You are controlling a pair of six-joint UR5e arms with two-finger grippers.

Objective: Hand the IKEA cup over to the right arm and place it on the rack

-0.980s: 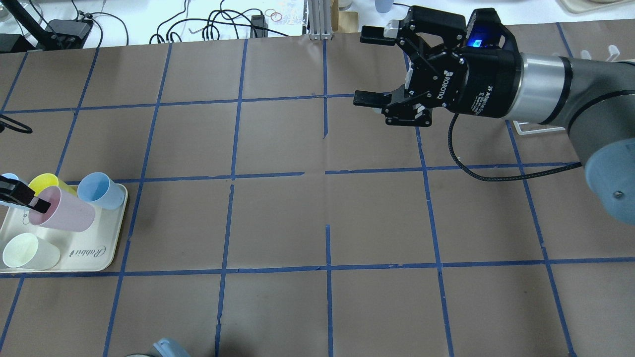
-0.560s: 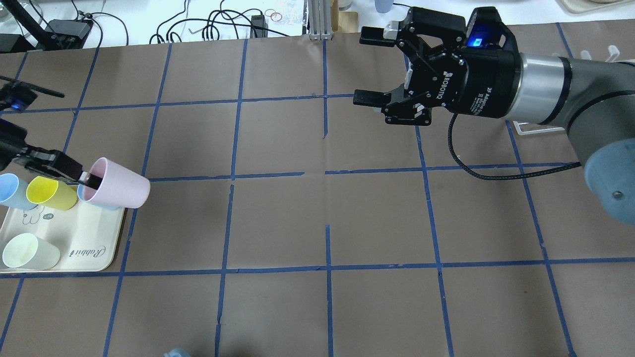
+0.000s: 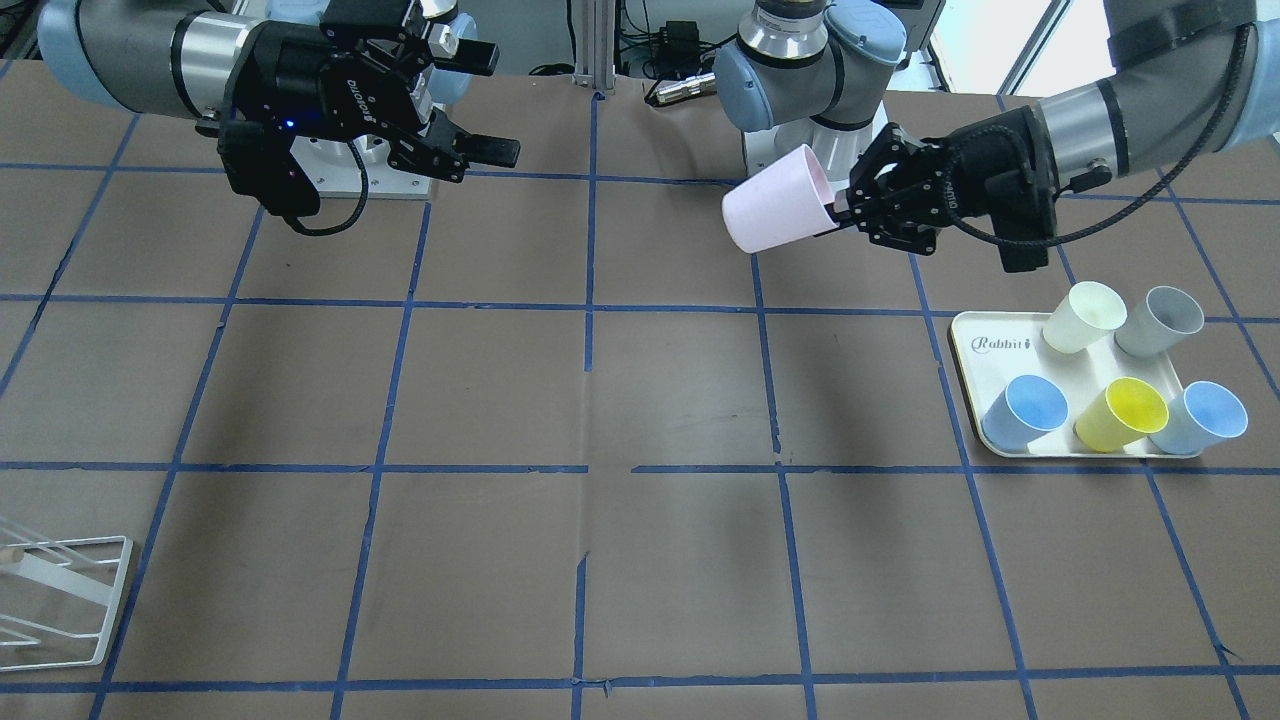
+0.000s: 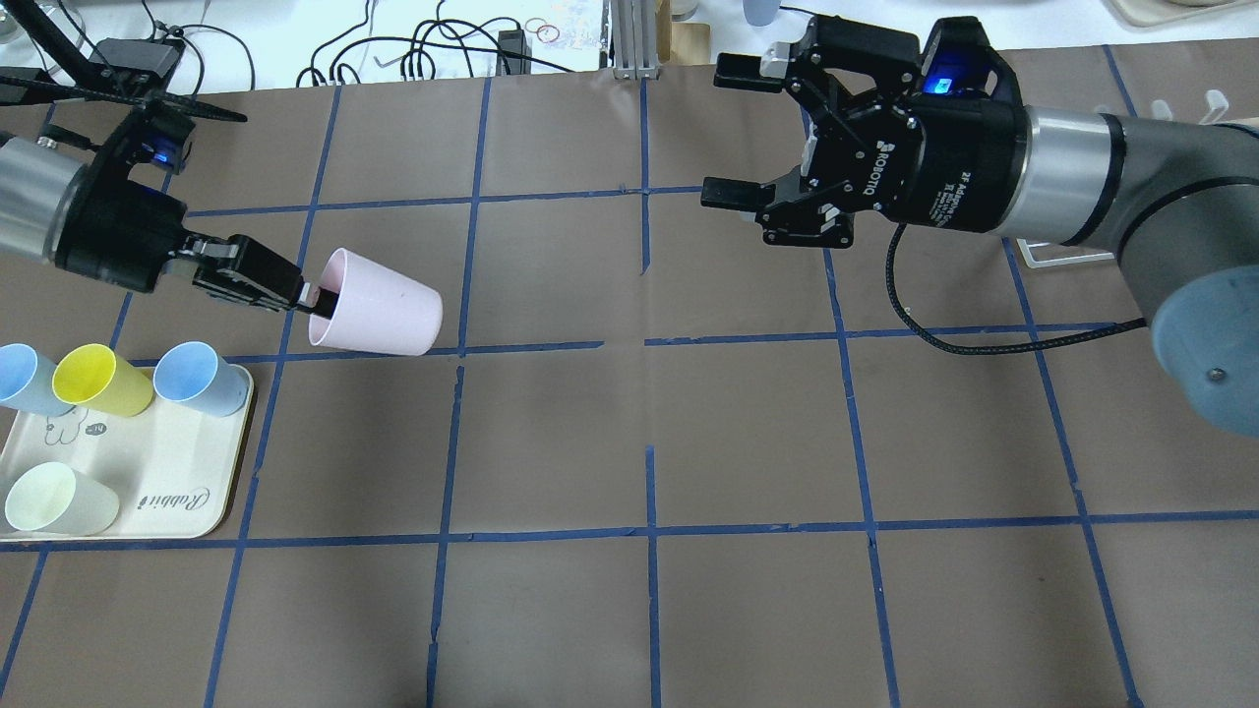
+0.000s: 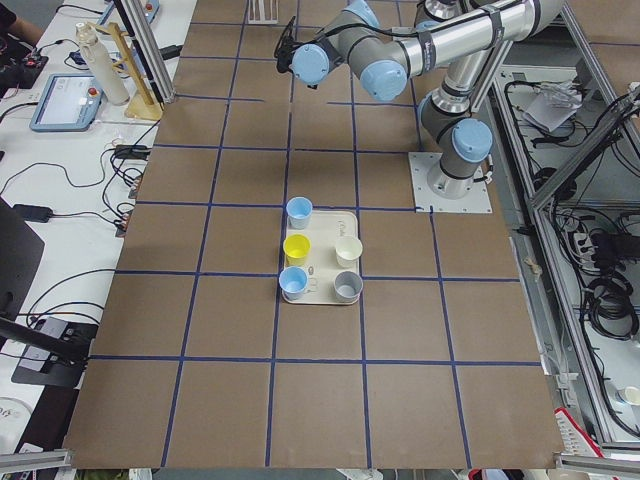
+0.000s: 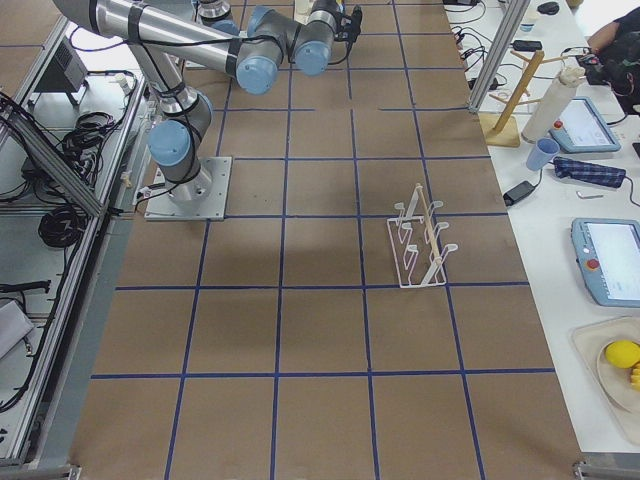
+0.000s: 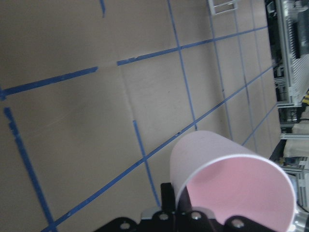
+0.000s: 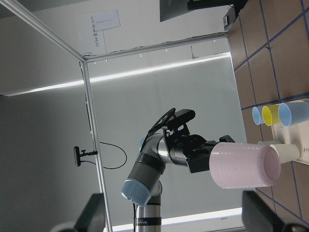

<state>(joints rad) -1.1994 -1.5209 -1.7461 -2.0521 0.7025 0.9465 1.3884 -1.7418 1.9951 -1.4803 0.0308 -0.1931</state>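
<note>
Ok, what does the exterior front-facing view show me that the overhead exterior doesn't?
Front-facing only: the grey cup, standing on the tray beside the cream one; the overhead view cuts it off.
Overhead only: the white bench with cables beyond the table.
Both: the left end effector gripping the IKEA cup by its rim, tipped sideways above the table, and the right end effector open, well apart from it.

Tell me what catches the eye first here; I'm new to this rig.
The pink cup, held sideways in mid-air by its rim in the left gripper, left of centre. Facing it, the right gripper hangs wide open. Five pastel cups stand on the cream tray, far left.
</note>
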